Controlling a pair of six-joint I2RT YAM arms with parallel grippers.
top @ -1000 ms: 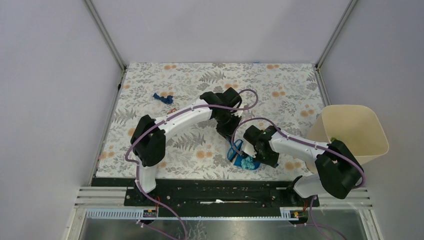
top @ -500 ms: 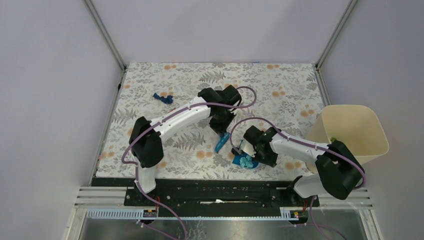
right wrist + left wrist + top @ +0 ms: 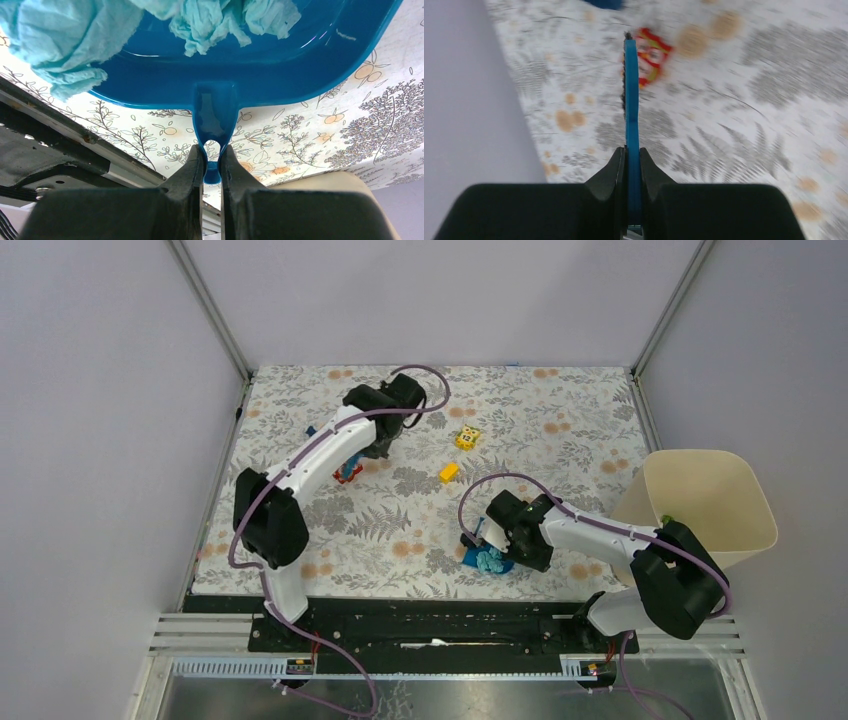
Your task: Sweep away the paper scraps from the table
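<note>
Blue dustpan (image 3: 310, 50), pinched by its handle in the right gripper (image 3: 212, 156), cupped the light cyan paper scraps (image 3: 210, 22), while far from the dustpan the left gripper (image 3: 632, 156) squeezed a thin brush (image 3: 631, 95), likely to sweep more off the table (image 3: 560, 400).

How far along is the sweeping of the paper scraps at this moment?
Done: light cyan paper wads lie in the blue plastic dustpan, held by the right gripper. In hand: the left gripper holds a thin blue brush near a red and yellow toy. Left: a dark blue scrap beyond it, then emptying the dustpan.
</note>
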